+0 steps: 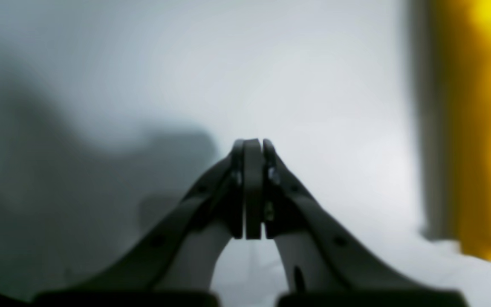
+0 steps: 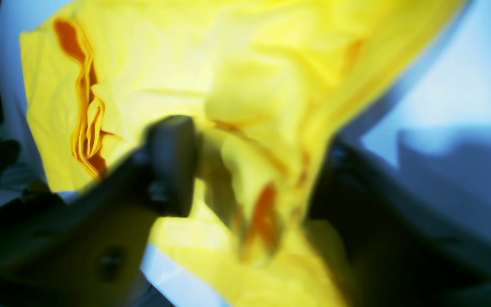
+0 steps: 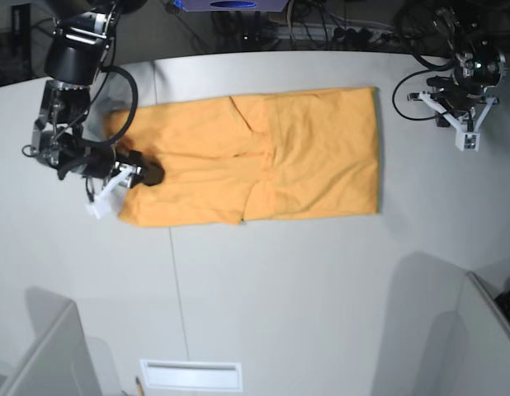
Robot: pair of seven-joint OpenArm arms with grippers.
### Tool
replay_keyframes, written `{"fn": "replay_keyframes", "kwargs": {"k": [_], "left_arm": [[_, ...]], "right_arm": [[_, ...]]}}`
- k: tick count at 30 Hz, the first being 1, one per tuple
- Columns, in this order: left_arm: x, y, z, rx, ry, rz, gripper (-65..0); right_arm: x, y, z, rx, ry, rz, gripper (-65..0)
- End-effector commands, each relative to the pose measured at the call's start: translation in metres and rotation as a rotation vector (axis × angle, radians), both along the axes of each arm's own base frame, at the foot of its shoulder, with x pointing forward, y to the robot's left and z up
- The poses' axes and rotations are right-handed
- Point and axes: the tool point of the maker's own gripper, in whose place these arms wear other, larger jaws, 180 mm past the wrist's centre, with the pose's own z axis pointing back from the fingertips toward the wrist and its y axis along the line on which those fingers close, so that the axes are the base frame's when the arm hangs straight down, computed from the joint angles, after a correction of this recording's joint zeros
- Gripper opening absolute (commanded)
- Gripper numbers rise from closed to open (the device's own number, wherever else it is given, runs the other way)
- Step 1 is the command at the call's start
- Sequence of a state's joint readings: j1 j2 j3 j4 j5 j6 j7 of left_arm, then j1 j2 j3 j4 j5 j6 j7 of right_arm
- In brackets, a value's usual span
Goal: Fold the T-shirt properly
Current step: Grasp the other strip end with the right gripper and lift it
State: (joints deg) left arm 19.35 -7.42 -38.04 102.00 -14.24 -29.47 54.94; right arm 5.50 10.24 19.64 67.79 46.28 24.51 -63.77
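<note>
In the right wrist view the right gripper (image 2: 245, 170) sits low over the T-shirt (image 2: 249, 85), its two dark fingers (image 2: 171, 166) standing apart with a bunched ridge of yellow cloth between them. The frame is blurred, but the cloth is not pinched yet. Orange-shadowed folds run along the shirt's far left edge.

In the left wrist view the left gripper (image 1: 254, 147) has its jaws pressed together with nothing between them, above the pale table (image 1: 186, 64). A blurred yellow strip of the T-shirt (image 1: 480, 128) stands at the right edge, well apart from the fingertips.

From the base view, the T-shirt (image 3: 321, 157) lies flat across the far half of the white table (image 3: 280, 289), folded into a long band with layered flaps meeting near its middle. The right gripper (image 3: 144, 175) is at the band's left end, on the cloth near its front corner. The left gripper (image 3: 467, 142) is off beyond the band's right end, near the table's far right edge, clear of the fabric.

No print, tag or lettering can be read on the shirt in any view.
</note>
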Motion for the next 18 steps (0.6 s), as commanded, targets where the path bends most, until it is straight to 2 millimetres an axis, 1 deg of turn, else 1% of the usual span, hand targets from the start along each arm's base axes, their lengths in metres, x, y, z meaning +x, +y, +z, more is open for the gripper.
{"fn": "replay_keyframes", "kwargs": {"k": [1, 3, 4, 5, 7, 10, 12, 14, 17, 18], "left_arm": [[0.013, -0.002, 0.005, 0.013, -0.03, -0.025, -65.0], [0.023, -0.007, 0.001, 0.032, -0.022, -0.052, -65.0], [0.029, -0.011, 0.0, 0.039, -0.03, -0.07, -65.0], [0.036, -0.015, 0.001, 0.05, -0.043, -0.092, -65.0], [0.042, -0.025, -0.002, 0.059, -0.055, -0.122, -65.0], [0.053, -0.031, -0.003, 0.058, -0.074, -0.104, -65.0], [0.058, -0.036, -0.011, 0.04, -0.061, -0.103, -65.0], [0.064, -0.04, -0.019, 0.022, -0.047, -0.106, -65.0], [0.071, -0.041, -0.026, 0.003, -0.039, -0.099, -65.0], [0.074, -0.041, -0.025, -0.002, -0.044, -0.097, -65.0]], "right_arm": [[-0.02, -0.006, -0.019, -0.066, 0.098, 0.029, -48.0], [-0.018, -0.007, -0.021, -0.063, 0.09, 0.014, -62.4], [-0.016, -0.008, -0.02, -0.062, 0.083, 0.005, -65.0], [-0.016, -0.008, -0.02, -0.06, 0.08, 0.001, -65.0], [-0.014, -0.009, -0.019, -0.061, 0.072, -0.005, -65.0], [-0.011, -0.01, -0.018, -0.063, 0.055, -0.022, -65.0], [-0.006, -0.013, -0.014, -0.074, 0.048, -0.051, -65.0], [-0.002, -0.017, -0.004, -0.1, 0.028, -0.086, -65.0], [0.009, -0.021, 0.026, -0.14, -0.054, -0.115, -65.0], [0.013, -0.021, 0.035, -0.149, -0.079, -0.123, -65.0]]}}
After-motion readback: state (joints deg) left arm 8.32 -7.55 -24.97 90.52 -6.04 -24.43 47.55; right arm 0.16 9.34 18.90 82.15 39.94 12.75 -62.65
